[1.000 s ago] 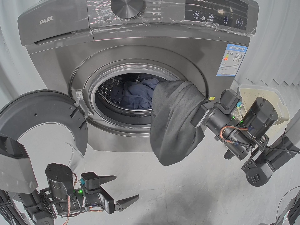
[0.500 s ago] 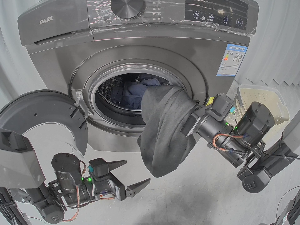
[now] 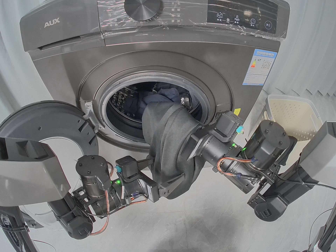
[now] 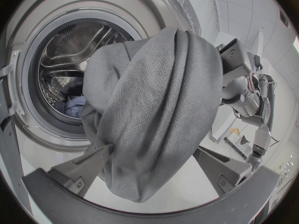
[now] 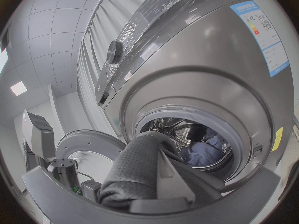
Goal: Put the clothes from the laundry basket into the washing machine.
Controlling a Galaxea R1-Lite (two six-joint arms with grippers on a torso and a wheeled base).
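Left wrist view: garment (image 4: 155,109) between fingers (image 4: 90,162)

A dark grey garment (image 3: 168,137) is hanging at the mouth of the open washing machine (image 3: 70,67). Blue clothes (image 3: 161,96) are lying in its drum. The cream laundry basket (image 3: 294,112) is standing just beside it.

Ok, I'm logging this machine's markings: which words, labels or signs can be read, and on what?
On the washing machine:
Brand logo in white capitals, on the detergent drawer.
Characters around the dial: too small to read.
Display panel: icons, captions too small.
Blue energy label: coloured bars, code square; print too small.
Yellow sticker: blurred.
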